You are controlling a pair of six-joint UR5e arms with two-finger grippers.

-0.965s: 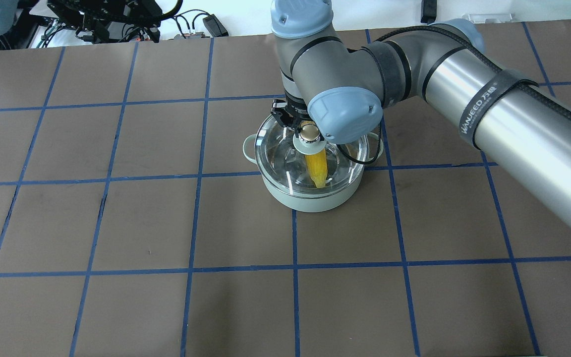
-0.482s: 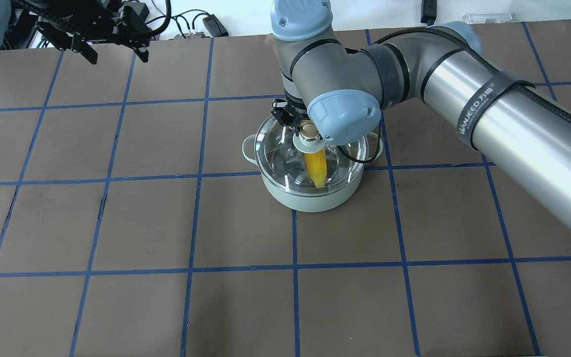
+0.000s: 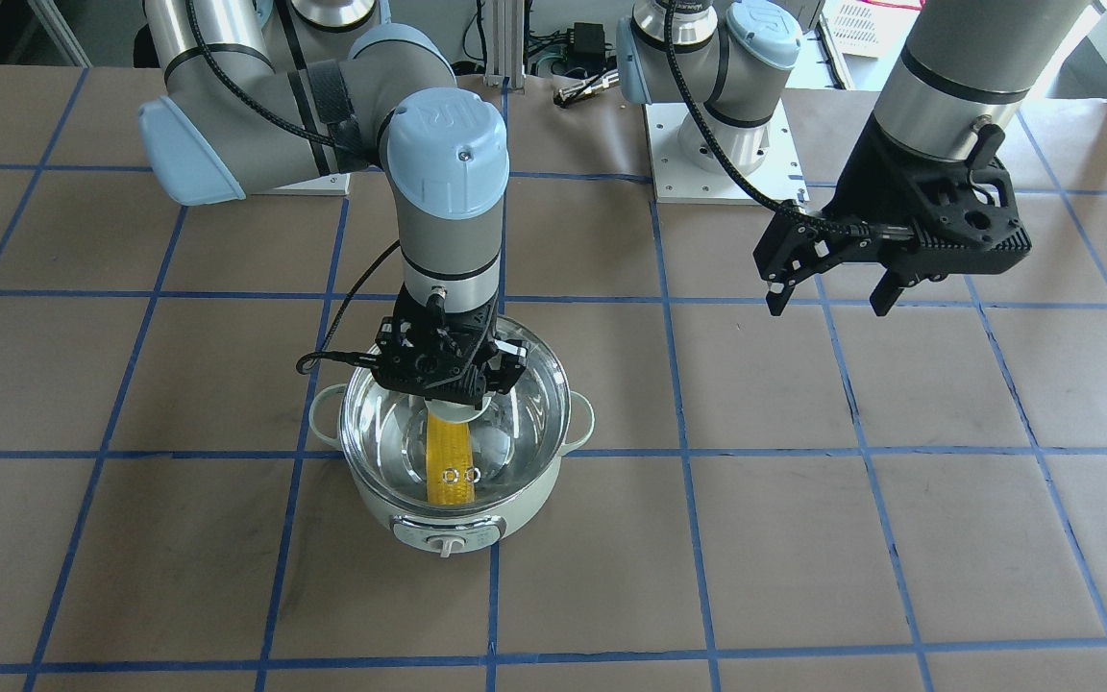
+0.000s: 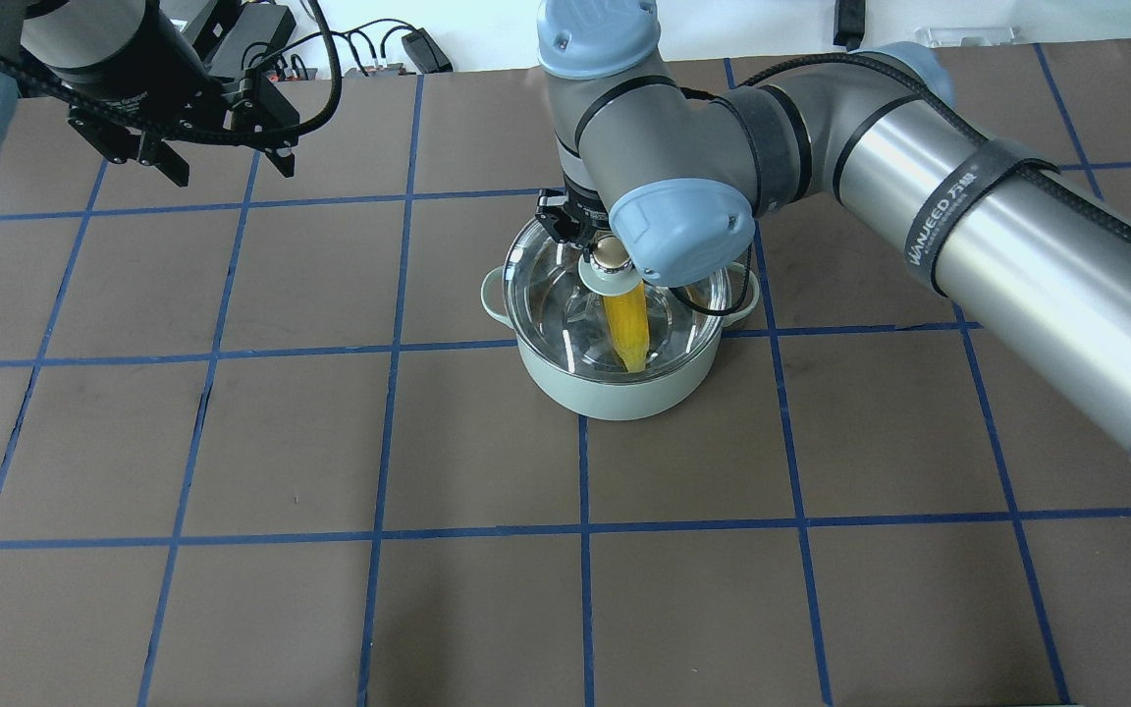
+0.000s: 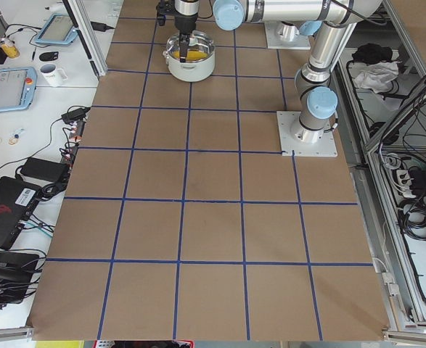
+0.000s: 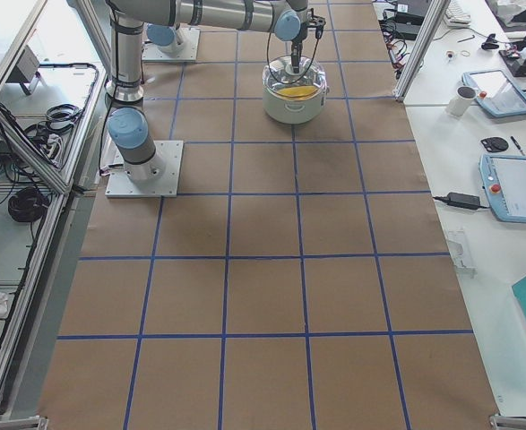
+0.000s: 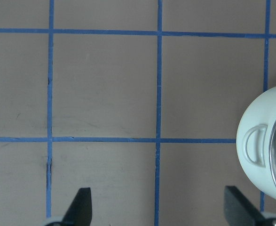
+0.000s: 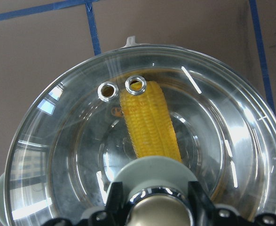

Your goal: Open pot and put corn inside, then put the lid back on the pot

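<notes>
Right gripper stood straight down over the pot, its fingers closed in on either side of the beige knob of the lid; from the wrist view they looked pressed against it, so I judged the lid was still held and not released. The glass sat level across the pot's rim with no gap that I could make out. Through it the corn lay on the steel floor, its length running from under the knob toward the two vent rings. The pot was about midway between the left and right edges of the worktop and nearer the far edge, as the overhead view showed it.

Over the last second the right gripper and the knob had hardly moved, only a touch toward the far edge. The plain change was the left gripper: it had been off beyond the far left corner, and now it hung over that corner, jaws wide apart and empty, well away from the pot.

With corn inside and lid seated, the task looked all but done; only letting go of the knob and lifting clear seemed left
</notes>
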